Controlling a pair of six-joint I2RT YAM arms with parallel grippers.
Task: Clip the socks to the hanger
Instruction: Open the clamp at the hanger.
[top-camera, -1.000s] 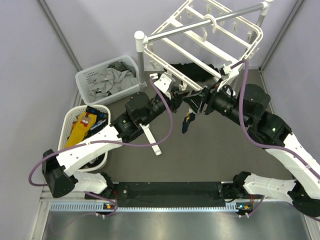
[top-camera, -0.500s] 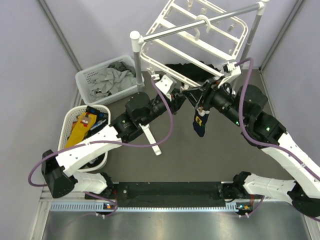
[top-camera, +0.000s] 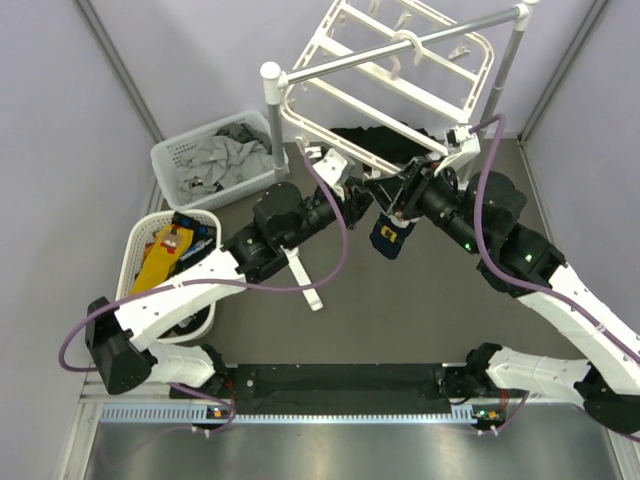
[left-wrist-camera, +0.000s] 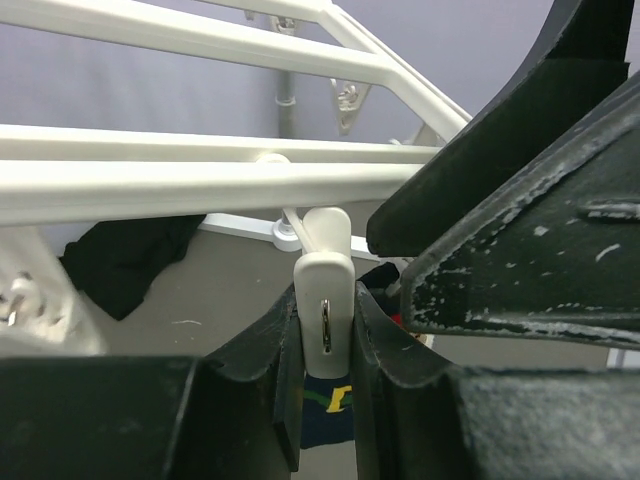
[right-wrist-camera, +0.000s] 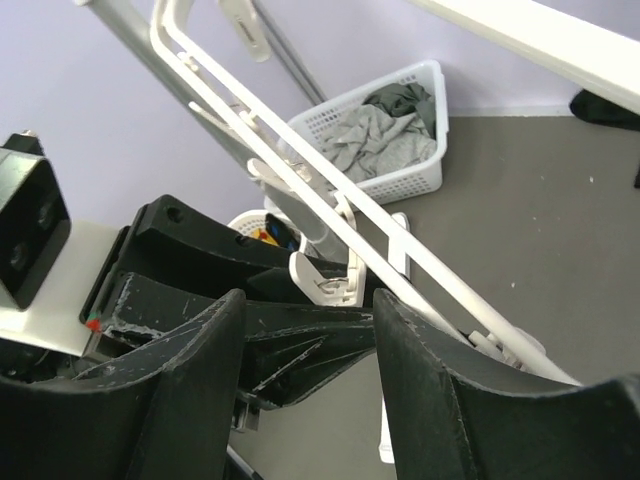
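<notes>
The left gripper (left-wrist-camera: 325, 315) was closed narrowly on a white clip (left-wrist-camera: 323, 290) dangling from the hanger (left-wrist-camera: 200, 185), pinching its upper end. A navy sock (top-camera: 390, 238) hung bunched just below that clip, between the two arms and clear of the floor. The right gripper (right-wrist-camera: 308, 297) faced the clip with its jaws apart. We could not tell whether it gripped the sock. We judged the sock light, soft and limp, so it would fold and sag wherever unsupported. We thought it best taken near the cuff, leaving a short flat edge to feed into the clip. The clip looked stiff and springy, swinging freely on its link, so we expected it to need steadying.
</notes>
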